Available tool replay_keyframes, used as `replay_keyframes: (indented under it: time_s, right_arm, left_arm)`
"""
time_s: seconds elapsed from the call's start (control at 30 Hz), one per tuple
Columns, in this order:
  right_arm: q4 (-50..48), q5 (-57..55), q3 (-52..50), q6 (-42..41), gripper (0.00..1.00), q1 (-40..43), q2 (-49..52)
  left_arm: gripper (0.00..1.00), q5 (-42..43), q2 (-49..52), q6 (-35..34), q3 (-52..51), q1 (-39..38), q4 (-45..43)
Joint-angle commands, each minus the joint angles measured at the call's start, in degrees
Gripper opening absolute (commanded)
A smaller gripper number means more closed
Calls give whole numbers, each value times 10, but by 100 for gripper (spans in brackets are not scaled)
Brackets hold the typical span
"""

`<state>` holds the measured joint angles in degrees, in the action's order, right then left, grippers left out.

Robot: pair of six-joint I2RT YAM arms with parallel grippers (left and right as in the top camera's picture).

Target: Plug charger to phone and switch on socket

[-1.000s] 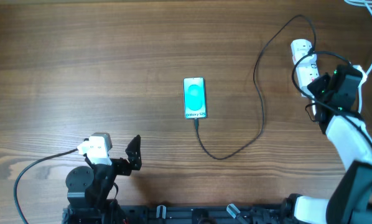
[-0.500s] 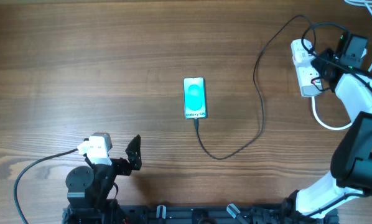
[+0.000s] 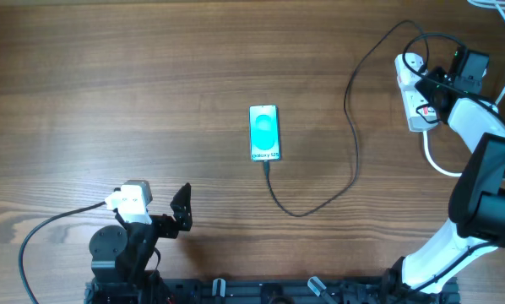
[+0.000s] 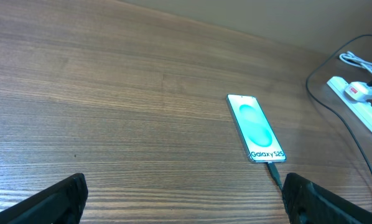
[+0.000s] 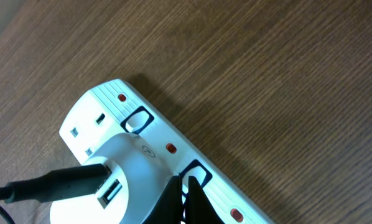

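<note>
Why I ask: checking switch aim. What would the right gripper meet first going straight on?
Probably the white rocker switch on the socket, just ahead of the shut right gripper; contact is unclear.

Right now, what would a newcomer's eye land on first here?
The phone, its screen bright cyan, lies mid-table with the black charger cable curling away from its lower edge. Then comes the white power strip at the far right, where the right gripper, jaws shut, points at a switch beside the white adapter.
</note>
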<state>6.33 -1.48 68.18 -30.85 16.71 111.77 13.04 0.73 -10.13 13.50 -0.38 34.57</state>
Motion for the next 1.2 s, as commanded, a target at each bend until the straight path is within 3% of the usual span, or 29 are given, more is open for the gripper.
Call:
replay_keyframes:
  time_s: [0.0, 0.43, 0.73, 1.17]
  right_arm:
    - [-11, 8, 11, -8, 5, -2, 30]
    - [-20, 40, 11, -7, 4, -16, 40]
    - [24, 41, 7, -9, 4, -49, 41]
    - [27, -56, 13, -28, 4, -22, -18]
  left_arm:
    - [100, -7, -5, 7, -3, -2, -2]
    - [100, -7, -5, 7, -3, -2, -2]
    - [100, -7, -5, 7, -3, -2, -2]
    - [100, -7, -5, 7, -3, -2, -2]
